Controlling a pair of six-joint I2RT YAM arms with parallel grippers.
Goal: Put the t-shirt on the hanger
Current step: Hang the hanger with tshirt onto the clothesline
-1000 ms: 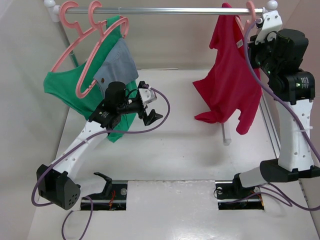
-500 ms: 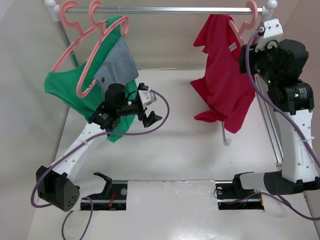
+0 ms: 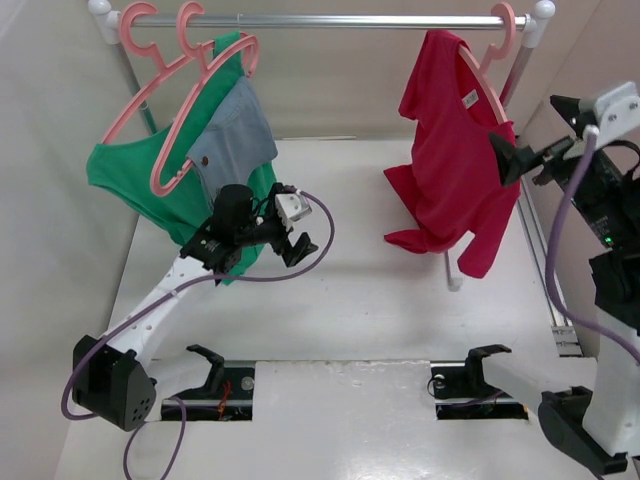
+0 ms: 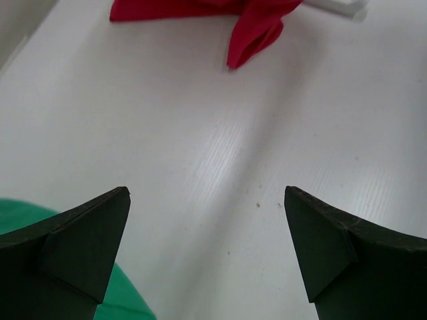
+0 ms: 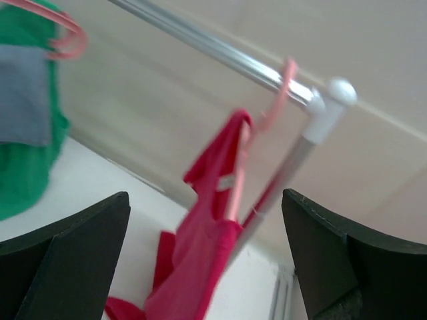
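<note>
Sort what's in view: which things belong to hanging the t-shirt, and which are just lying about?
Job: crimson cloth t-shirt, thin pink plastic hanger carrying it.
Not the job: green garment, grey-blue denim piece, two spare pink hangers, metal rail.

t-shirt [image 3: 450, 170] draped on hanger [image 3: 492, 62], hooked at rail [image 3: 320, 20] right end, far-right corner | right gripper [image 3: 537, 135] spread, just beside shirt's right edge | left gripper [image 3: 295, 226] spread, left-of-centre, by green garment [image 3: 125, 175]

Crimson-red t-shirt [image 3: 445, 170] with white neck label [image 3: 469, 97]; pink hanger [image 3: 484, 82]; two more pink hangers [image 3: 127, 30]; green garment [image 3: 120, 170]; grey-blue denim piece [image 3: 235, 130]; silver rail [image 3: 330, 19]; white table [image 3: 380, 300]; purple cables [image 3: 331, 222]
</note>
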